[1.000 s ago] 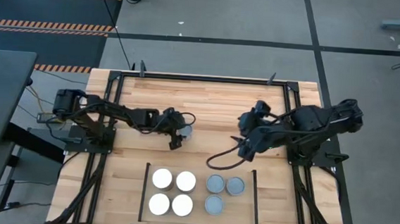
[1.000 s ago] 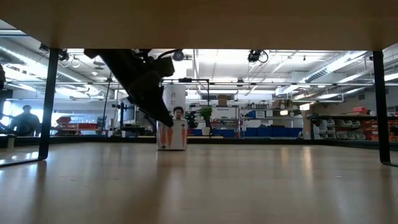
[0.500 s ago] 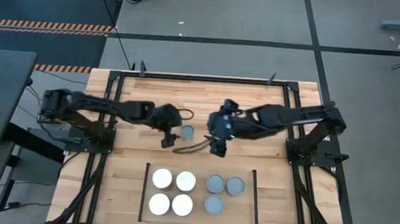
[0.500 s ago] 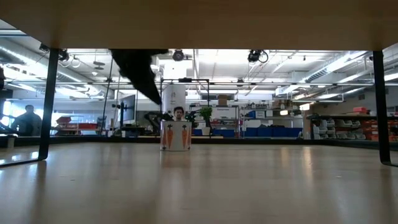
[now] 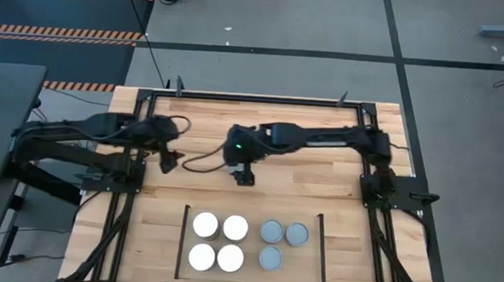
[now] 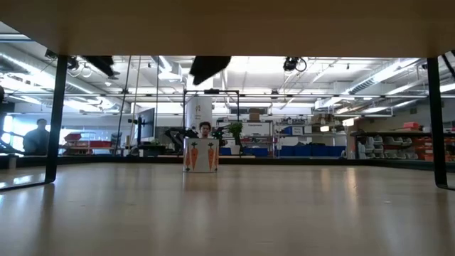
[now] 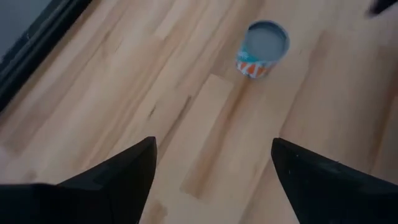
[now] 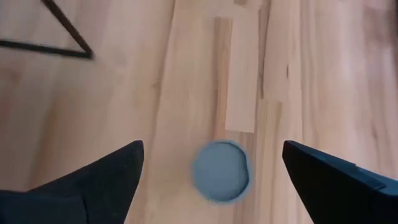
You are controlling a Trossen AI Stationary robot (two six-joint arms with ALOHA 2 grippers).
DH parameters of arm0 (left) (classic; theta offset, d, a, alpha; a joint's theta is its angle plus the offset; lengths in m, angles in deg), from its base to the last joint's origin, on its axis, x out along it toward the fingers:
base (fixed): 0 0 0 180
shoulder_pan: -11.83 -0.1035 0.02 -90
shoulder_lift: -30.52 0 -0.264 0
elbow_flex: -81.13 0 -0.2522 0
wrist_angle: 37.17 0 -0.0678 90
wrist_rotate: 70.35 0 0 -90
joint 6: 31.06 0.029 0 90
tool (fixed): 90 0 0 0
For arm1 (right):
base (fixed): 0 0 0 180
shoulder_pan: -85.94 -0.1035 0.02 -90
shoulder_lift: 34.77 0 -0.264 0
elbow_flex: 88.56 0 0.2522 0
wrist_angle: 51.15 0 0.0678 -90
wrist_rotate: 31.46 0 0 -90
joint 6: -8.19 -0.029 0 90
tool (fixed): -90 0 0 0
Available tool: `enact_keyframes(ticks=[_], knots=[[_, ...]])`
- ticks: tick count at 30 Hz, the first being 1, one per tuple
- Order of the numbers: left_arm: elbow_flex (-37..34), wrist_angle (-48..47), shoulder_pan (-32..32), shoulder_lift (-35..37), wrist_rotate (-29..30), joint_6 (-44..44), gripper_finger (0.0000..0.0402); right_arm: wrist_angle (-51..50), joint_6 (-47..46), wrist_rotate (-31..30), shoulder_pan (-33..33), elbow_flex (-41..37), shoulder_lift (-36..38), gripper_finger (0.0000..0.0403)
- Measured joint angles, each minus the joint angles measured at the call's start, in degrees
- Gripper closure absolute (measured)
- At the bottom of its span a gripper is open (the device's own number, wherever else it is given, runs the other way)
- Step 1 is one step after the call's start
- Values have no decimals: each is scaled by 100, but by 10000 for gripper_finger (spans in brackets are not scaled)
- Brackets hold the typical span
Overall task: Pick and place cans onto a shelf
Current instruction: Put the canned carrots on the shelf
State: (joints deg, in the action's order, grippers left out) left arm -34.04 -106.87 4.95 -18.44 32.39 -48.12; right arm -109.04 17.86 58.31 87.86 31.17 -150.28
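Observation:
One can (image 8: 221,171) with a dull grey top and an orange-and-white label (image 7: 264,46) stands upright on its base on the plank tabletop, also seen in the low view (image 6: 200,155). My right gripper (image 8: 212,146) hangs open above it, a finger to either side, touching nothing; from above (image 5: 243,176) it hides the can. My left gripper (image 7: 212,143) is open and empty, drawn back near the table's left side (image 5: 169,159). The shelf (image 5: 302,262) at the near edge holds several white-topped cans (image 5: 218,241) and three grey-topped ones (image 5: 280,243).
Black frame rails run along the table's far edge (image 5: 255,97) and both sides. The shelf's thin black rails (image 5: 180,241) stand on its left and right. Bare planks lie between the lone can and the shelf. A person (image 6: 34,136) stands far off in the room.
My left gripper has drawn away from the can toward the table's left edge and risen. My right gripper has swung from the right side across to the table's middle and come down over the can. The can stays on the table.

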Motion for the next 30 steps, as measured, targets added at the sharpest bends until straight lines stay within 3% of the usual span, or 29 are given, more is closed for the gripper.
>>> enact_keyframes(ticks=[10,20,30], knots=[[-2,-688,-9,1176,458,-1340,82,209,593,902,428,-4,-930,22],[-2,-975,-9,1260,762,-1485,85,186,747,464,417,0,-1101,23],[-2,-972,-9,1262,808,-1489,86,212,446,634,508,-50,-1347,23]])
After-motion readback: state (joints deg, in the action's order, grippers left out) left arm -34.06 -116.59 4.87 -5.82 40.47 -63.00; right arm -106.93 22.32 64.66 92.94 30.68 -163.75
